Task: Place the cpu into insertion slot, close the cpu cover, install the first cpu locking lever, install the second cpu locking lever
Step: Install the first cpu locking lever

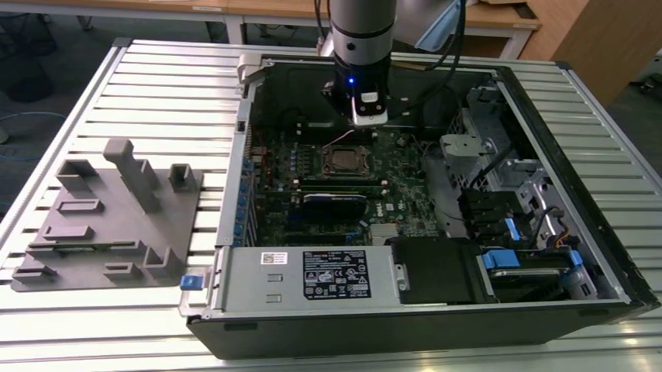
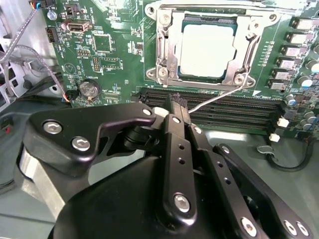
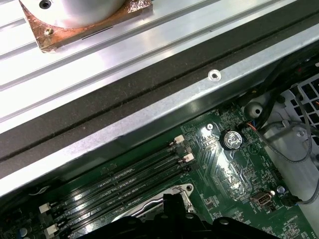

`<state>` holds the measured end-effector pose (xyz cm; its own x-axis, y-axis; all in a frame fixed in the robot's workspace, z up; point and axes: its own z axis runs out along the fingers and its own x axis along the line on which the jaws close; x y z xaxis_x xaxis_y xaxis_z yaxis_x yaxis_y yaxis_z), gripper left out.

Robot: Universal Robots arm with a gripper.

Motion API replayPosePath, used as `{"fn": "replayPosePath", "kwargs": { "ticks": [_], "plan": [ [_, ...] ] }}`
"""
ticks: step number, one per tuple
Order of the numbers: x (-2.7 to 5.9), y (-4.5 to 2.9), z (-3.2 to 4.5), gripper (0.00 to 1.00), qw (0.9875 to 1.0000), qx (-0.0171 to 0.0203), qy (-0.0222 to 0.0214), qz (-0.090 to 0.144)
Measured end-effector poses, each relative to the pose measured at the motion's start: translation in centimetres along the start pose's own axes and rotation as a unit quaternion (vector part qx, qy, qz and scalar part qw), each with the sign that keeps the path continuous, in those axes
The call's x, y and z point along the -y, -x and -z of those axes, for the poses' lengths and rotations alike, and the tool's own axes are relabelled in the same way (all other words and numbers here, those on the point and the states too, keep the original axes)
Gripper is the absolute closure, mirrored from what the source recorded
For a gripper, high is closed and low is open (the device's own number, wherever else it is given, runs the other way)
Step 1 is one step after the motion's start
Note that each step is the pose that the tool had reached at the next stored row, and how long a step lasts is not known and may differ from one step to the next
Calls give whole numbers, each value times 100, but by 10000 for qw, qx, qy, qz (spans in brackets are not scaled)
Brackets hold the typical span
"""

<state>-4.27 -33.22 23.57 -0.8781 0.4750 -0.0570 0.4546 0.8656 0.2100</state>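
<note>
You have the open computer case (image 1: 414, 310) lying on the slatted table (image 1: 155, 85), with the arm (image 1: 362, 31) reaching down into it from above. Inside, the green motherboard (image 2: 114, 55) carries the insertion slot (image 2: 167, 64), and the cpu (image 2: 207, 50) already sits in it, flat and square as far as I can judge. The cpu cover (image 2: 244, 47) lies down over the chip, its frame around the silver top. A thin locking lever (image 2: 219, 97) sticks out from the socket corner toward the memory slots (image 2: 234, 107), so I think it is not yet latched. The gripper (image 2: 175, 102) hangs just beside the socket, over the memory slots, its fingers pressed together and holding nothing.

Here is the risk for you: the closed tips are near the loose lever and the memory slots. If they come down a little off, they can slip from the wire, scratch the board, or bend the lever. If the cover is not fully seated, pressing can load the chip unevenly
</note>
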Motion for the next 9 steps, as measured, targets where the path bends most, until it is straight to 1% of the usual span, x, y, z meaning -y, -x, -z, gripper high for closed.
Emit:
{"fn": "replayPosePath", "kwargs": {
  "ticks": [9],
  "plan": [
    [0, -2, 3, 90, 10000, -3, -1, 12]
  ]
}}
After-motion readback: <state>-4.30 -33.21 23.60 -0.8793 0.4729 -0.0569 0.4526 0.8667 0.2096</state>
